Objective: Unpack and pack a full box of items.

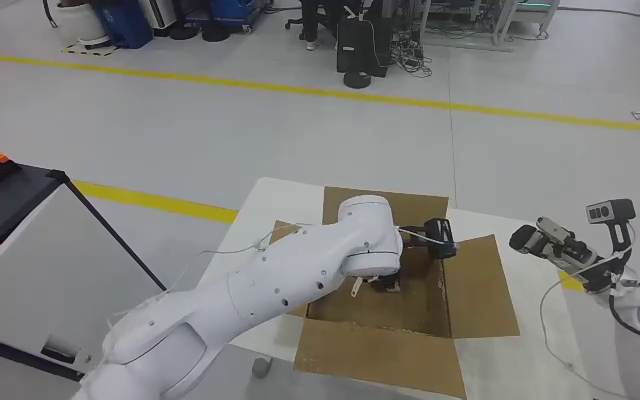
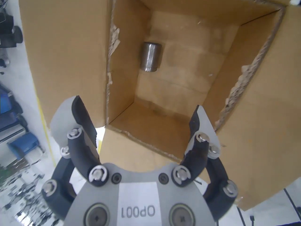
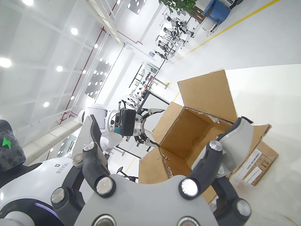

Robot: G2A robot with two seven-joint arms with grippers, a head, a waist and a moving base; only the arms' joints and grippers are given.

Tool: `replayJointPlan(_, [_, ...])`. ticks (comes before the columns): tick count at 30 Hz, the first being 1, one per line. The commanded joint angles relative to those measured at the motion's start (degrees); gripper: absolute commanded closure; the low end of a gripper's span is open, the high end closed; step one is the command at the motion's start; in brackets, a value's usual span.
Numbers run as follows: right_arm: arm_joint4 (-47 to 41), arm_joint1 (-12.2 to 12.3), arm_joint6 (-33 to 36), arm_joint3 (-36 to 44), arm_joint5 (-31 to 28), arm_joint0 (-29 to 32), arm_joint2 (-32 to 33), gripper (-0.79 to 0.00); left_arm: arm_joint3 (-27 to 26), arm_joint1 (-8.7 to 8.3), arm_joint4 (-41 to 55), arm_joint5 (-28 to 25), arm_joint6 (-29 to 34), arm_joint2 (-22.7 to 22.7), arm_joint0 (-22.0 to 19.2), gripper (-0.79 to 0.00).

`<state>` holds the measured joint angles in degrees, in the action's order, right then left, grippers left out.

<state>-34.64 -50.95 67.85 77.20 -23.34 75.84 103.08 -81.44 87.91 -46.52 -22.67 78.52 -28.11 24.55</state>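
We see the white desk (image 1: pixel 272 205) carrying one open cardboard box (image 1: pixel 485 285), its four flaps folded outward and the torn edges of its mouth showing.

The left arm reaches over that mouth. Its left claw (image 2: pixel 137 109) hangs above the opening, spread wide and holding nothing, and looks straight down into the box. The right claw (image 3: pixel 167 121) is also spread wide and empty. It is held off to the side of the box over the desk, well apart from the contents.

On the box floor lies a short metal cylinder (image 2: pixel 151 56), the only item we can see inside. It rests on its side, just beside one side wall and perhaps touching it, with its long axis running along that wall.

From the left claw the cylinder lies lower down, further into the box and off towards that wall, not directly beneath the fingers. Its axis crosses the line between the two fingers at roughly a right angle. We judge that this suits a grip across the round body. The left arm is clearly the nearer one. The tight spot, in our view, is the narrow gap at the wall, where one finger must fit.
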Motion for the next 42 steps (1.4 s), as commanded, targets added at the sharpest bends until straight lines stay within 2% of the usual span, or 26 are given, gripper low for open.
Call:
replayJointPlan(1, [0.0,0.0,0.0,0.0,0.0,0.0,0.0,-0.785,1.4,0.33,4.2,-2.1,-0.8,-0.6,-0.4,-0.785])
replayJointPlan(4, [0.0,0.0,0.0,0.0,0.0,0.0,0.0,-0.785,6.4,1.66,10.7,-3.5,-0.4,1.3,-2.3,-0.785])
replayJointPlan(7, [0.0,0.0,0.0,0.0,0.0,0.0,0.0,-0.785,13.4,3.72,16.6,-4.8,-1.7,5.5,-5.6,-0.785])
replayJointPlan(14, [0.0,0.0,0.0,0.0,0.0,0.0,0.0,-0.785,30.2,9.74,27.1,-8.9,-5.8,13.3,-11.5,-0.785])
replayJointPlan(19, [0.0,0.0,0.0,0.0,0.0,0.0,0.0,-0.785,39.3,13.93,29.9,-12.5,-9.4,18.2,-14.6,-0.785])
replayJointPlan(26, [0.0,0.0,0.0,0.0,0.0,0.0,0.0,-0.785,49.0,19.01,23.7,-15.2,-12.1,18.4,-14.1,-0.785])
replayJointPlan(34, [0.0,0.0,0.0,0.0,0.0,0.0,0.0,-0.785,57.9,23.37,17.6,-17.8,-14.7,18.4,-13.2,-0.785])
replayJointPlan(38, [0.0,0.0,0.0,0.0,0.0,0.0,0.0,-0.785,60.8,25.21,17.2,-18.4,-15.3,18.3,-13.1,-0.785])
replayJointPlan(42, [0.0,0.0,0.0,0.0,0.0,0.0,0.0,-0.785,61.0,25.35,17.8,-18.4,-15.3,18.2,-13.1,-0.785])
